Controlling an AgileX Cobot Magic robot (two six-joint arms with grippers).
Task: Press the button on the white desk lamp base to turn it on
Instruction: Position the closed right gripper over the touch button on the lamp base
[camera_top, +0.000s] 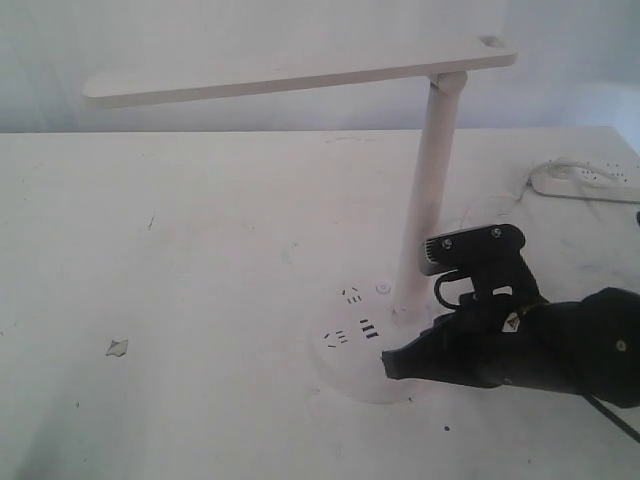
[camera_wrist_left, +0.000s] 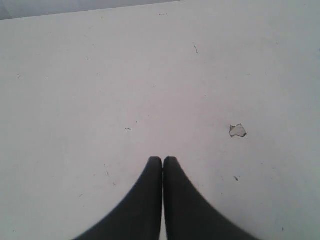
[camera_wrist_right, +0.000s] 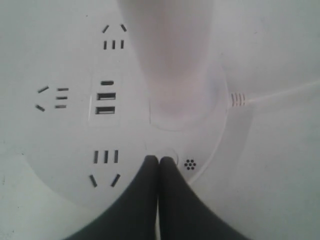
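Observation:
The white desk lamp (camera_top: 430, 190) stands on the table with its long flat bar head (camera_top: 290, 75) reaching left and its slim stem rising from the white desk lamp base (camera_top: 350, 345). In the right wrist view this round disc base (camera_wrist_right: 75, 130) shows black socket holes, two USB slots (camera_wrist_right: 105, 102) and a small round button (camera_wrist_right: 167, 152) by the stem foot. My right gripper (camera_wrist_right: 159, 160) is shut, its tips hovering above the base, short of that button; it appears as the black right gripper (camera_top: 392, 362) over the base. The left gripper (camera_wrist_left: 162, 160) is shut over bare table, out of the exterior view.
An oblong white power strip (camera_top: 590, 182) with its cord lies at the far right back. A small chip (camera_top: 117, 348) marks the table at the left; the same chip (camera_wrist_left: 237, 130) shows in the left wrist view. The lamp's cable (camera_wrist_right: 280, 92) leaves the base.

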